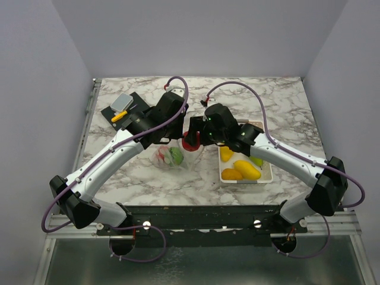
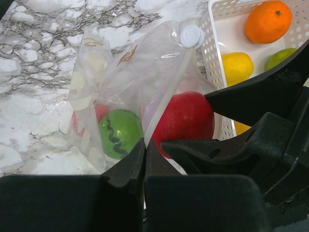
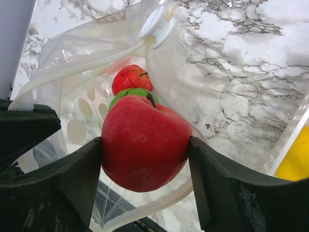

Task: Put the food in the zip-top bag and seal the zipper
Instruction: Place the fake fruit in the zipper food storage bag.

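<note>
Apple (image 2: 186,118), red, sits clamped in the right tool (image 3: 145,154) at the bag's (image 2: 120,72) mouth, above a green fruit (image 2: 120,133) and a small red fruit (image 3: 129,78) inside the bag. The left tool (image 2: 145,145) is clenched on the bag's mouth edge, and orange, yellow and green food (image 2: 236,67) lies in the tray (image 2: 210,53) just beside the bag.

One zip-top bag (image 2: 125,72), one white tray (image 1: 267,173), several toy foods (image 3: 145,145): red, green, yellow, orange
</note>
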Tool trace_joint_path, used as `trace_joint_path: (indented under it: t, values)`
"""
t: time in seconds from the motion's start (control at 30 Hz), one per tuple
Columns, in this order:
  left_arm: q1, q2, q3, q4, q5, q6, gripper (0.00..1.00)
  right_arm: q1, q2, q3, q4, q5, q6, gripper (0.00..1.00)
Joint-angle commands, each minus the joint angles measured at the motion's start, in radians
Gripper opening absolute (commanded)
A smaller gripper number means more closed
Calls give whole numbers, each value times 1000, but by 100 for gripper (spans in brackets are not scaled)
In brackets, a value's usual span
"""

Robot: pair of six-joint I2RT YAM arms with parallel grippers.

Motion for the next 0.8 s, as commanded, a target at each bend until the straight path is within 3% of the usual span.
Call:
trace_joint_path:
  t: [0.0,0.27,0.77]
  values:
    - [-3,-10,-5,12,13,1,0,7,-25,42,-22,40,9,73]
    - [-2,2,7,17,12,4,0,7,-81,54,-26,48,11,87]
    - [-1,14,23,18,6,-4,0,7,-195,17,-58,8,12,87]
